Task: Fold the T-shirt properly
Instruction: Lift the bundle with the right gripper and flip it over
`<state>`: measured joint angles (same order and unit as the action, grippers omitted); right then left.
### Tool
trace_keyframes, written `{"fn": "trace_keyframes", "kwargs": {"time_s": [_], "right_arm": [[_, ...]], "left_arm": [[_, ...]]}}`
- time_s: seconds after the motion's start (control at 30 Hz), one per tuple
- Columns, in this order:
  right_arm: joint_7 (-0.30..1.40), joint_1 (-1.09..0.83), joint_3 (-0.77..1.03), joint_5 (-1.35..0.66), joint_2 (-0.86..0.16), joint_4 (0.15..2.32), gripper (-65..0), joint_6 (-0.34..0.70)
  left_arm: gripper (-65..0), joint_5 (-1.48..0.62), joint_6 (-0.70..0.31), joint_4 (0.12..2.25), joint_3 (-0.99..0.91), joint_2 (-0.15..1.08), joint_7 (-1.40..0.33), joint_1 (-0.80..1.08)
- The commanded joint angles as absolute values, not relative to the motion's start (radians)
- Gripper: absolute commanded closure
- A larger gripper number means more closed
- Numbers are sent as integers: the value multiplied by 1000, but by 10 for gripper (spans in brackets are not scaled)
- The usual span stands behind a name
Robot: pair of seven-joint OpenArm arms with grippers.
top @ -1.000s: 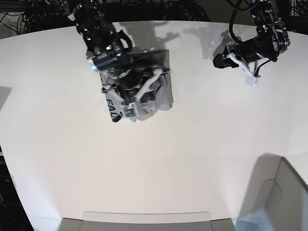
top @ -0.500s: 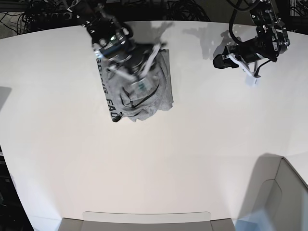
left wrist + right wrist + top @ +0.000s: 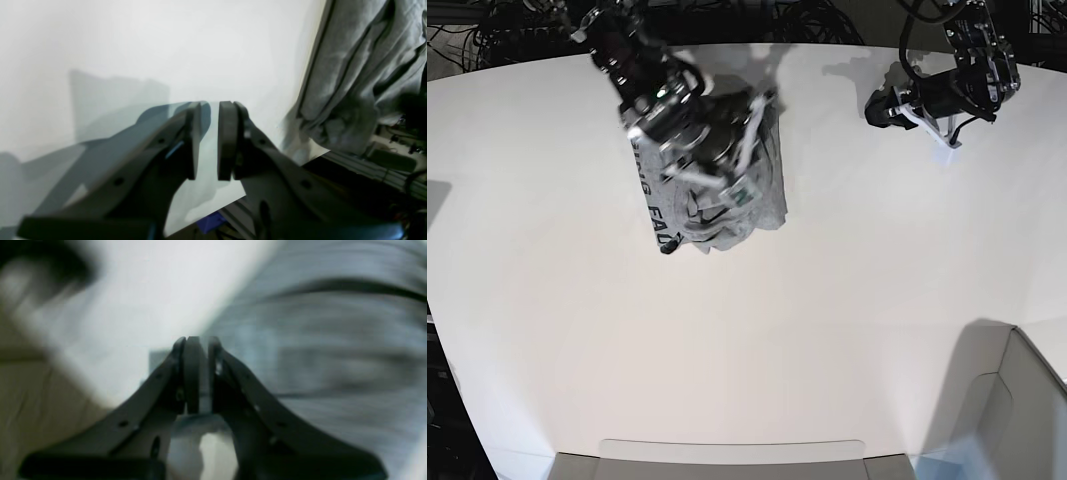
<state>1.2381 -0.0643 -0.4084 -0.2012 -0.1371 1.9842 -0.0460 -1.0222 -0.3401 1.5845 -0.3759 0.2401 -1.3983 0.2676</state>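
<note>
Your right gripper (image 3: 199,373) hangs over the T-shirt (image 3: 762,195), jaws nearly touching, nothing visibly pinched. Your left gripper (image 3: 209,140), well apart from the shirt toward the table's (image 3: 827,330) far corner, shows a narrow empty gap. T-shirt lies bunched near the table's far edge, black lettering showing.

You see strong motion blur in the right wrist view; the table (image 3: 827,300) glares white, with a shadow at 10 o'clock.
</note>
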Motion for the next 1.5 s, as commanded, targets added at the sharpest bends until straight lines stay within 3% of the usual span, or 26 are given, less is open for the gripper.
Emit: {"fn": "trace_keyframes", "kwargs": {"time_s": [0.0,0.27,0.5,0.77,0.97,1.2,1.37,1.47], "right_arm": [[1230,-35,-378,-205,-131,2003,-47,-48],[1283,110,-340,-211,-122,1813,-47,-50],[1136,260,-363,-208,-41,1555,-47,-47],[955,426,-519,-206,56,1308,-47,-47],[941,437,-553,-205,70,1299,-47,-47],[1148,386,-555,-211,58,1354,-47,-42],[1181,306,-610,-203,47,1590,-47,131],[1181,295,-584,-203,47,1696,-47,133]], "left_arm": [[-94,-1044,-344,1601,-378,251,-1396,263],[-94,-1046,-344,1606,-378,251,-1396,263],[-94,-1046,-344,1606,-383,251,-1396,263],[-94,-1046,-344,1606,-386,251,-1396,263],[-94,-1046,-344,1606,-386,249,-1396,262],[-94,-1046,-344,1606,-381,249,-1396,236],[-94,-1046,-344,1606,-383,223,-1396,222],[-94,-1046,-344,1606,-380,211,-1396,222]]}}
